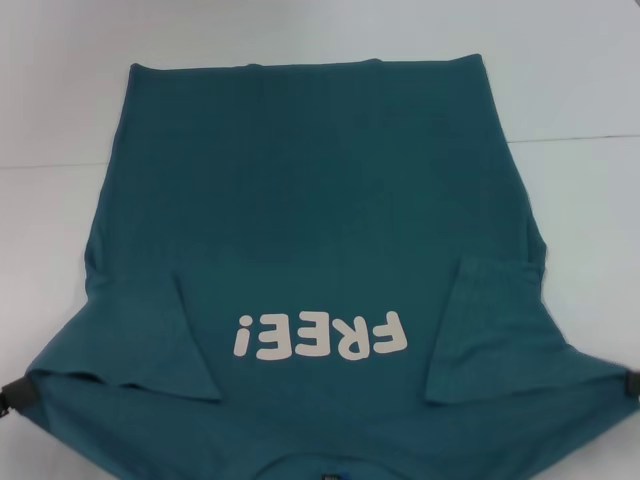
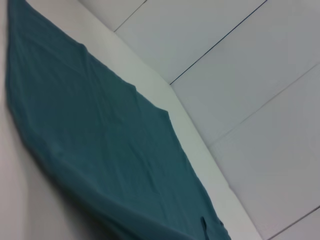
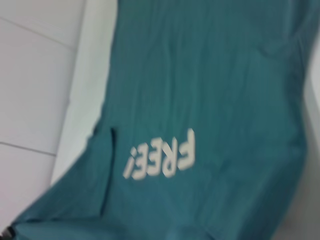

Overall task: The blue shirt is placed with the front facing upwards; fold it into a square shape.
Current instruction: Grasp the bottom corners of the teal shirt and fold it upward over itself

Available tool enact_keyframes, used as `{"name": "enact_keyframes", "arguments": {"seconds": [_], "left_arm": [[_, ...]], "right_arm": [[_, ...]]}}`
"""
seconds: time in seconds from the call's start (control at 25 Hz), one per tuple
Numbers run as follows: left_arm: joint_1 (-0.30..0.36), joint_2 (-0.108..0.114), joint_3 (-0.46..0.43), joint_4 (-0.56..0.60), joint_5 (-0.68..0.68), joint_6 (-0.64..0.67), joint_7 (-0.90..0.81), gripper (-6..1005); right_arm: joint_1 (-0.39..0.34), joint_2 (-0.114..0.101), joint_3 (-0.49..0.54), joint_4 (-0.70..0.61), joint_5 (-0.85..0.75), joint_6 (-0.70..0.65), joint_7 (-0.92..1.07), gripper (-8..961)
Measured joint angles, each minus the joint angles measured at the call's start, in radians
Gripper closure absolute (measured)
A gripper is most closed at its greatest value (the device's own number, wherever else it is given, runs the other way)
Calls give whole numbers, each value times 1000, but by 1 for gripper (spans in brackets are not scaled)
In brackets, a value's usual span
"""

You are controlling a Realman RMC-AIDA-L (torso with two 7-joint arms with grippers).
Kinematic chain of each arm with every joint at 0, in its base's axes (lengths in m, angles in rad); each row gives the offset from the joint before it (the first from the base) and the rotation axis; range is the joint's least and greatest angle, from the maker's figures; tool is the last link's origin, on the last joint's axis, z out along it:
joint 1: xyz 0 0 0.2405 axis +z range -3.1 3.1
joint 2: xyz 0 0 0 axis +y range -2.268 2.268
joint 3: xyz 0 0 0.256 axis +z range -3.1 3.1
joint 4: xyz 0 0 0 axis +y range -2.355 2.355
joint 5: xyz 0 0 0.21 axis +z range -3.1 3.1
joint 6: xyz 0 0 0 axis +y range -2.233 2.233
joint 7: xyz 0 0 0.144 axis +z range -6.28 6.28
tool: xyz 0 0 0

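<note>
The blue shirt [image 1: 310,210] lies front up on the white table [image 1: 580,90]. Its cream "FREE!" lettering [image 1: 318,336] reads upside down from my side, and its hem is at the far end. Both sleeves are folded inward over the chest. The collar end is nearest me, partly cut off by the frame's edge. My left gripper [image 1: 10,396] shows as a dark tip at the shirt's near left shoulder corner. My right gripper [image 1: 632,381] is at the near right corner. The cloth draws to a point at each. The right wrist view shows the lettering [image 3: 161,161], the left wrist view plain teal cloth [image 2: 95,145].
White table surface surrounds the shirt on the far, left and right sides, with a thin seam line [image 1: 575,138] running across it. Pale floor tiles [image 2: 250,100] show beyond the table's edge in the wrist views.
</note>
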Motion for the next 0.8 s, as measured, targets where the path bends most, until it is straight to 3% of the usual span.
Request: {"name": "enact_keyframes", "arguments": {"seconds": [0.2, 0.72, 0.8], "left_arm": [[-53, 7, 3, -39, -1, -51, 4, 973], [-210, 49, -1, -144, -9, -189, 7, 973], [-272, 67, 8, -191, -12, -271, 16, 973]], "right_arm": [[29, 2, 5, 2, 65, 58, 6, 953], [151, -9, 12, 14, 101, 211, 33, 953], [168, -11, 12, 16, 103, 247, 34, 953]]}}
